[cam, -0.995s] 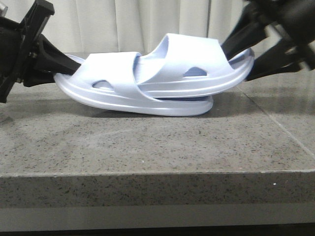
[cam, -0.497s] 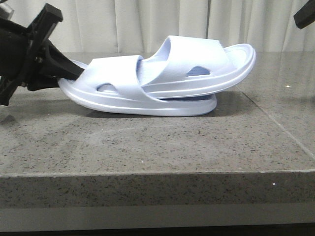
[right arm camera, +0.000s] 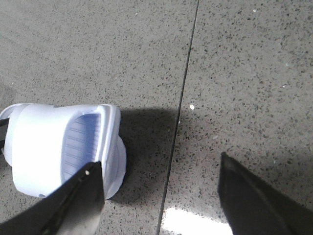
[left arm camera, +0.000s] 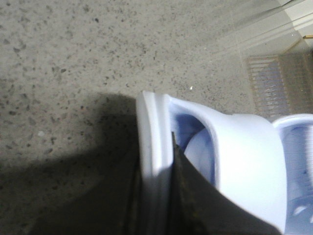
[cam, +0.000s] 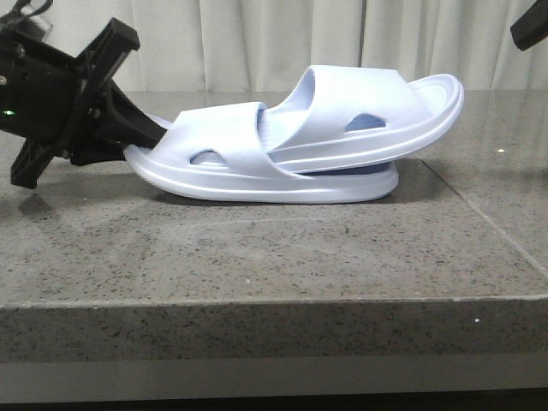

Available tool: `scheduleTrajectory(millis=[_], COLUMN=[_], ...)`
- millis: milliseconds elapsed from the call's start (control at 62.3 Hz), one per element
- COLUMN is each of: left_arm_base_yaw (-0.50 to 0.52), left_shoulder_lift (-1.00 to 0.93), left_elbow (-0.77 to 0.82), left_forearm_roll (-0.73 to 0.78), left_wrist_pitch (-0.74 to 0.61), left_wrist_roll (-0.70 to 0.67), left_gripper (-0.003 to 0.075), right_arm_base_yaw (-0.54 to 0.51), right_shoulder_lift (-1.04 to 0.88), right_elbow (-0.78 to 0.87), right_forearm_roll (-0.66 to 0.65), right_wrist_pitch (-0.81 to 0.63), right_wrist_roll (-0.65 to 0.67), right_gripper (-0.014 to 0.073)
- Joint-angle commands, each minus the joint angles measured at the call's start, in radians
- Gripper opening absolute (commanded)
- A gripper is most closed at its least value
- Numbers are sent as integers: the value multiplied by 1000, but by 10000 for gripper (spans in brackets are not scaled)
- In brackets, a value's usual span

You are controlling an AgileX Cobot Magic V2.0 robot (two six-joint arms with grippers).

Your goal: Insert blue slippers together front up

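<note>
Pale blue slippers (cam: 300, 145) lie nested on the speckled stone worktop (cam: 257, 248), one pushed under the other's strap, both straps facing up, so the insertion looks essentially done. Left pincer (cam: 128, 137) pinches the heel rim of the lower slipper; letting go seems all that remains. Right pincer (right arm camera: 161, 196) hangs spread, apart from the pair.

A staged robot test setup is suggested, indoors, not a lived-in room. A thick speckled grey stone slab (cam: 257, 257) is used as the work surface, with a straight seam (right arm camera: 181, 117) seen between its tiles. Pale pleated curtains (cam: 257, 43) are hung close behind it as a plain backdrop. A patterned mat or grille (left arm camera: 281, 81) is glimpsed past the slab edge.
</note>
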State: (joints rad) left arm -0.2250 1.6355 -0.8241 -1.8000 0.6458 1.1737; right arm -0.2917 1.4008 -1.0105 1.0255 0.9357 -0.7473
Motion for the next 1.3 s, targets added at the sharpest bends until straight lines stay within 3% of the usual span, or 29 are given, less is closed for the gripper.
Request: scheduleTrajectory(millis=[0, 128, 193, 401, 513, 610, 754, 866, 1043, 1187, 1284], left_arm_base_yaw=[-11, -9, -7, 20, 61, 106, 162, 167, 165, 165, 165], left_shoulder_lift=[-25, -27, -27, -68, -132, -198, -299, -383, -507, -621, -700], left_elbow=[-28, -32, -34, -36, -36, -56, -151, -250, -312, -284, -243], left_forearm_roll=[-53, -28, -22, 79, 193, 376, 829, 1226, 1613, 1735, 1745], left_wrist_pitch=[51, 51, 51, 49, 23, -5, 16, 104, 248, 282, 282], left_wrist_roll=[1, 1, 1, -2, -80, -184, -475, -744, -998, -1099, -1103], left_gripper=[188, 435, 487, 480, 480, 480, 480, 464, 406, 407, 407], right_arm_base_yaw=[-8, -8, -8, -8, -8, -8, 27, 108, 229, 244, 244], right_shoulder_lift=[-37, -37, -37, -37, -37, -39, -98, -194, -346, -462, -527], right_elbow=[-23, -23, -23, -23, -23, -23, -23, -23, -23, -23, -12], right_forearm_roll=[39, 39, 39, 39, 39, 26, -50, -200, -537, -789, -853], right_wrist_pitch=[12, 14, 15, 23, 24, 35, 38, 2, -17, 52, 109], right_wrist_roll=[-11, -11, -11, -11, -11, -11, 7, 107, 365, 582, 637], right_gripper=[521, 521, 521, 521, 521, 521, 519, 519, 519, 519, 519])
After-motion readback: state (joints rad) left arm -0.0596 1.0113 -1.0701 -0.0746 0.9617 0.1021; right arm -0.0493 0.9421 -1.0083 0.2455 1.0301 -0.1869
